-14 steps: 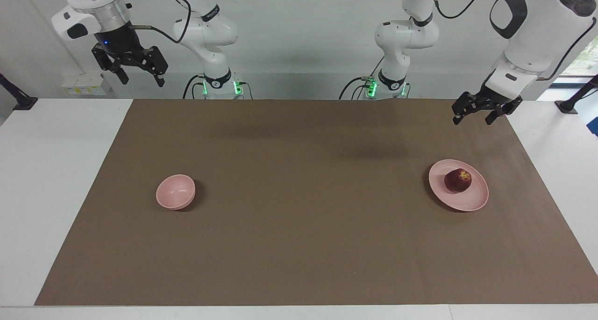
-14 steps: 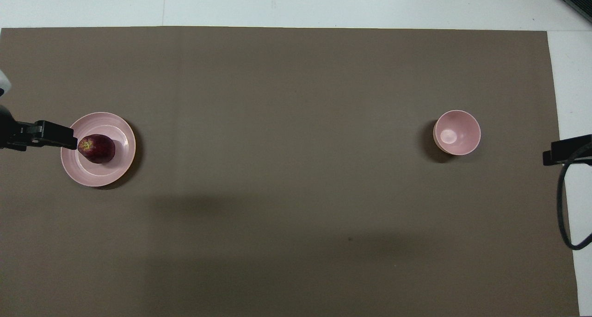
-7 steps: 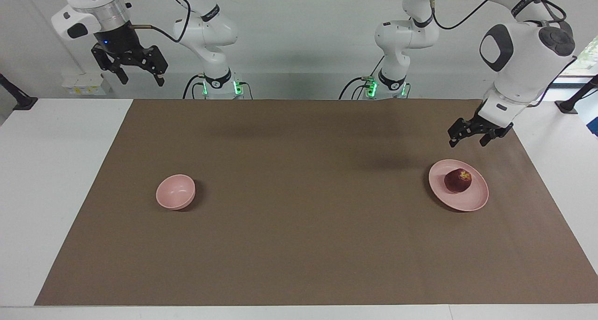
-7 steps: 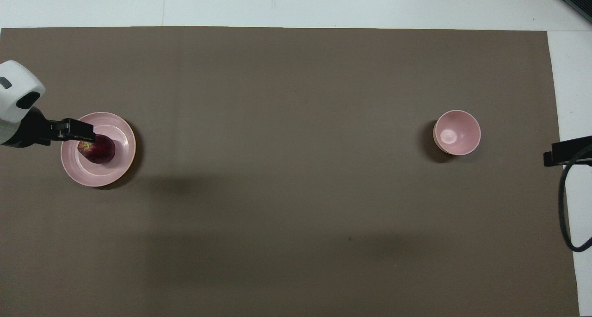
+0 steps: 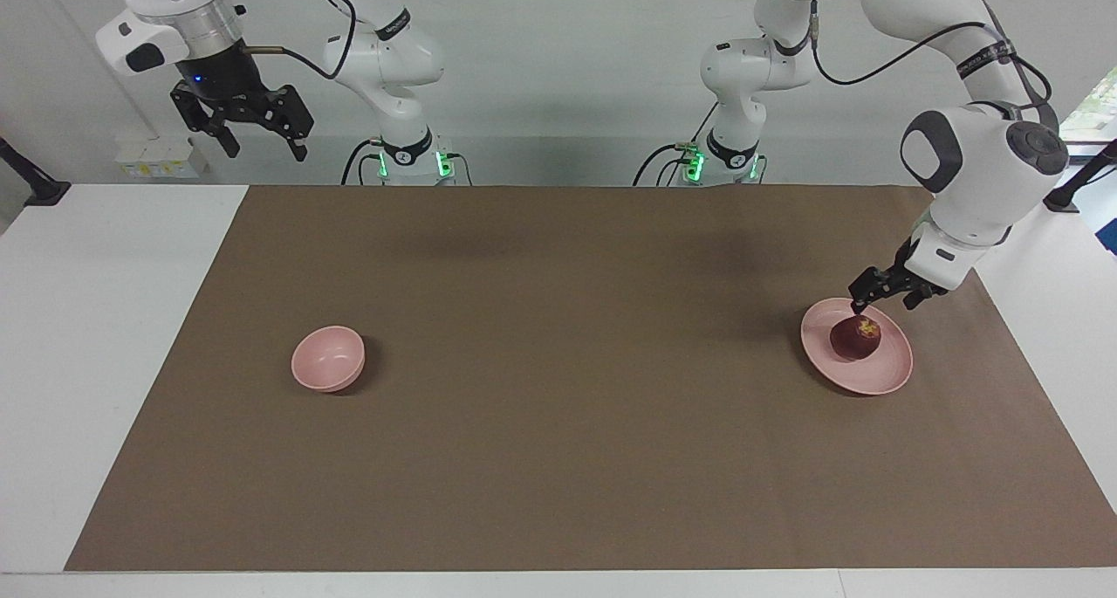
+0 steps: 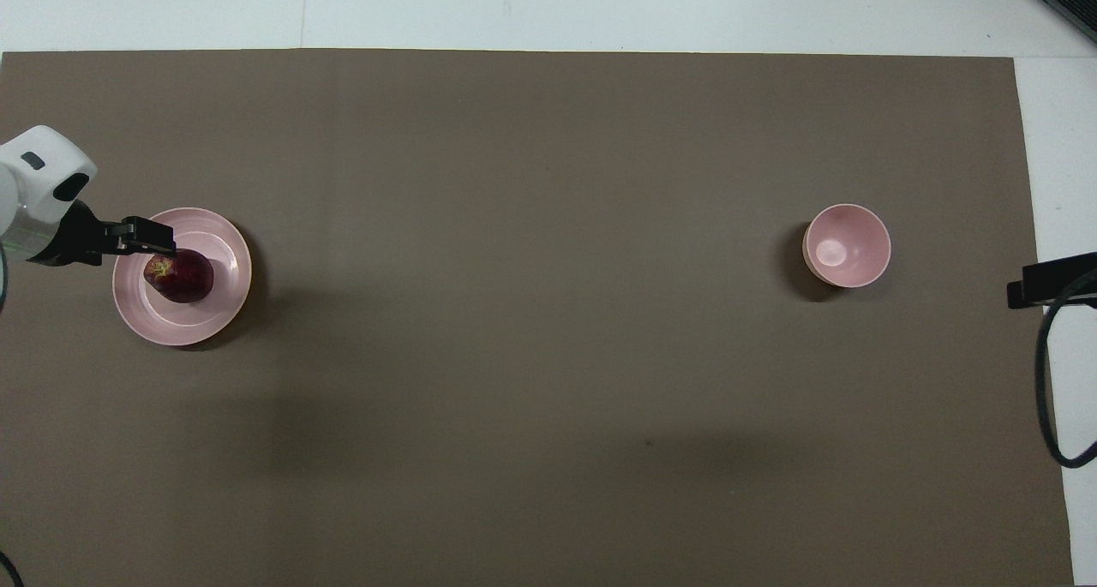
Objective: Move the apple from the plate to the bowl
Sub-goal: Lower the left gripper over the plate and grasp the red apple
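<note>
The dark red apple (image 5: 855, 337) lies on the pale pink plate (image 5: 883, 376) toward the left arm's end of the table; both also show in the overhead view, the apple (image 6: 179, 277) on the plate (image 6: 176, 328). My left gripper (image 5: 883, 306) is open and hangs just above the apple, its fingers (image 5: 860, 302) apart and not touching it; in the overhead view this gripper (image 6: 161, 246) covers the plate's rim. The small pink bowl (image 5: 327, 358) stands empty toward the right arm's end and also shows in the overhead view (image 6: 847, 245). My right gripper (image 5: 259, 147) is open and waits high up.
A brown mat (image 5: 558, 458) covers most of the white table (image 5: 96, 336). The right gripper's tip (image 6: 1050, 280) and a black cable (image 6: 1041, 381) show over the white strip beside the mat at the right arm's end.
My left gripper has come down and forward from over the mat's edge to just above the apple on the plate. The right arm, apple, plate and bowl have not moved.
</note>
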Tool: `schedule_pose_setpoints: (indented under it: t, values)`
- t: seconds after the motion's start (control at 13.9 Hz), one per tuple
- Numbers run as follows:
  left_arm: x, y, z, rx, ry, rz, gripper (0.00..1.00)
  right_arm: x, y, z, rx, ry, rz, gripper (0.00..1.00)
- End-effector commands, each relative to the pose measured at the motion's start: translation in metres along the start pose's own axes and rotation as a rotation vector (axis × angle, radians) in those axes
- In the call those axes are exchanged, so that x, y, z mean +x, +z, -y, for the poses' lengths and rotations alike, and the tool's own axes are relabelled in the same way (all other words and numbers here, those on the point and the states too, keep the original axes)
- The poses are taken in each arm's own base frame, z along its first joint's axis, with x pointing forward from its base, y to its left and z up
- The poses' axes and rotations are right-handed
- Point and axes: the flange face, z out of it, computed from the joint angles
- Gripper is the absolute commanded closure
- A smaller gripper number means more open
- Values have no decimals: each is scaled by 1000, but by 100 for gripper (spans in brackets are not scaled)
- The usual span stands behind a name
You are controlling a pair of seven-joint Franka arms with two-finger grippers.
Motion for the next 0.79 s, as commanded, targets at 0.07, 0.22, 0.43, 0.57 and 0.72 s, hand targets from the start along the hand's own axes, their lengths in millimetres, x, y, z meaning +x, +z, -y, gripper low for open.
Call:
schedule_pose_setpoints:
  t: [0.07,0.22,0.43,0.57,0.72]
  values:
    - [-7,27,1,11,10,-16,0,-8,0,-4,17,-37,2,0]
    - [-11,45,-2,10,11,-10,0,-9,1,-4,17,-37,4,0]
    - [-15,65,-4,12,15,-28,0,-10,1,-4,17,-37,4,0]
    - [-16,72,-5,14,15,-38,0,-10,1,-4,17,-37,5,0]
    - [-15,73,-5,14,17,-43,0,-10,1,-4,17,-37,4,0]
